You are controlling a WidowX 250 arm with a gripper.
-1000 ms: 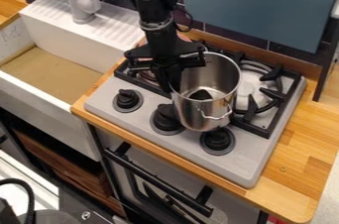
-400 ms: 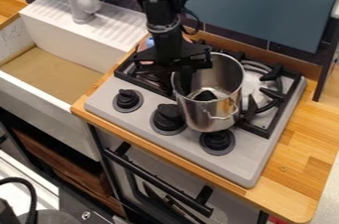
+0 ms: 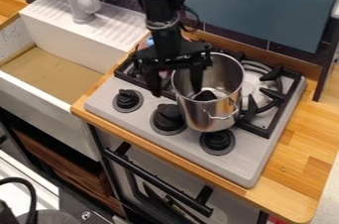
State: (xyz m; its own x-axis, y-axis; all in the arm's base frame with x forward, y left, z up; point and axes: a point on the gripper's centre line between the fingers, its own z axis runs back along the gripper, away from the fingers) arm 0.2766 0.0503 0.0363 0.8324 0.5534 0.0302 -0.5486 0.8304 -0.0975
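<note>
The black gripper hangs over the left rim of a shiny metal pot. Its fingers are spread open, one outside the pot's left wall and the other reaching down inside the pot, with the wall between them. Whether either finger touches the wall, I cannot tell. The pot stands upright on the grey stove, toward the front of the right burner, with a wire handle on its front. A dark patch shows at the pot's bottom; what it is, I cannot tell.
Black knobs line the stove's front, and a black grate surrounds the burners. Behind the arm, a pink and blue thing is partly hidden. A white sink lies left, wooden counter right, and a blue-grey panel behind.
The gripper has barely moved over the pot's rim, and its fingers, spread before, are still spread. The pot has shifted slightly right.
</note>
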